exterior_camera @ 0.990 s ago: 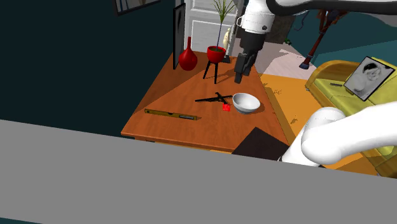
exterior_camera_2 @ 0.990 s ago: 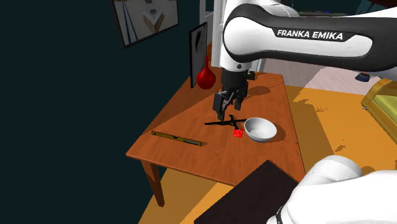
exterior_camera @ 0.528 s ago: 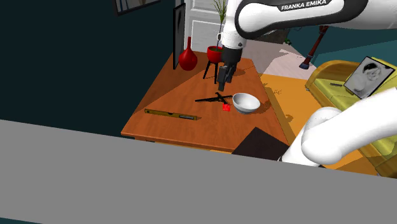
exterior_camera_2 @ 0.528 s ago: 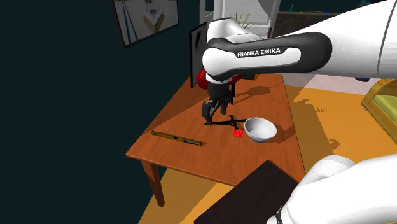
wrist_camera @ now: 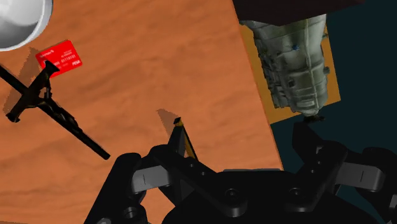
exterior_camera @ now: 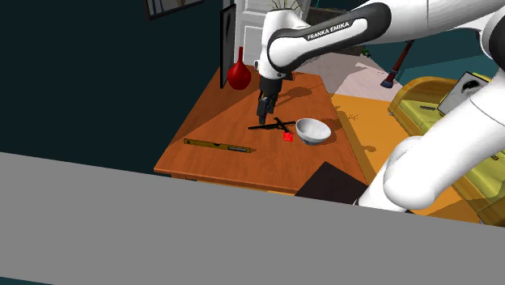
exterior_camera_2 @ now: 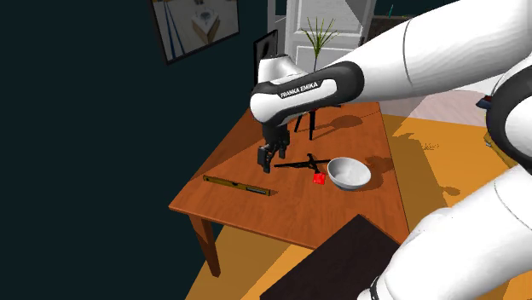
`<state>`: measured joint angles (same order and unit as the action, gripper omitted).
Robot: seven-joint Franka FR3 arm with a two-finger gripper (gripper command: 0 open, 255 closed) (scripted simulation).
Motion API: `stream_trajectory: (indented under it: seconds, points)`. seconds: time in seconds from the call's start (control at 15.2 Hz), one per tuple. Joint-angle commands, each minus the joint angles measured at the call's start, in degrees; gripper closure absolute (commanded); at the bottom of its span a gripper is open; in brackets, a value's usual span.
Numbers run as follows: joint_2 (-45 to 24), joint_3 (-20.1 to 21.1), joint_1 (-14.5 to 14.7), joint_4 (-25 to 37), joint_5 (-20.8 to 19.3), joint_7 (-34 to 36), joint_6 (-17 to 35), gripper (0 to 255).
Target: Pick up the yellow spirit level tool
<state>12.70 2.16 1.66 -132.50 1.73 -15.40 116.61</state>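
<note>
The all-black two-finger gripper (exterior_camera_2: 267,160) hangs with its jaws apart. In the wrist view (wrist_camera: 216,147) the two fingers (wrist_camera: 130,175) stand wide of one another, with bare wood between them. They hold nothing and touch nothing. In the shoulder view the gripper (exterior_camera: 263,111) points down over the brown wooden table (exterior_camera: 243,105), well above the surface. It sits at the shoulder view's left end of a thin black cross-shaped tool (exterior_camera: 273,125).

The long, thin, dull-yellow spirit level (exterior_camera: 217,146) lies flat on the table. It is close to the near edge on the shoulder view's left and runs roughly along that edge. It is well apart from the gripper and from everything else on the table. From the second exterior view it (exterior_camera_2: 239,185) reads as a narrow olive-yellow bar with darker stretches along it. In the wrist view one slim, yellow-edged end (wrist_camera: 181,135) shows on the wood before the rest passes under the gripper's black body.

To the right of the cross-shaped tool, a small flat red card (exterior_camera: 288,137) lies just beside a round white bowl (exterior_camera: 312,130). A glossy red vase (exterior_camera: 238,74) stands at the table's far side.
</note>
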Motion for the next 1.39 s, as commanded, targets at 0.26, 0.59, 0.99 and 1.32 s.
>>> stream_trajectory:
  seconds: [0.26, 0.59, 0.99, 1.32]
  points:
    - [-13.6, 0.11, 0.23, 6.58, -1.33, -3.31, 7.06, 0]
    - [-24.69, 0.37, 0.52, 13.83, -2.64, -5.53, 10.89, 0]
    - [-38.13, 0.67, 1.14, 24.99, -4.44, -7.84, 13.17, 0]
    - [-49.7, 0.83, 1.94, 36.7, -5.91, -9.75, 13.04, 0]
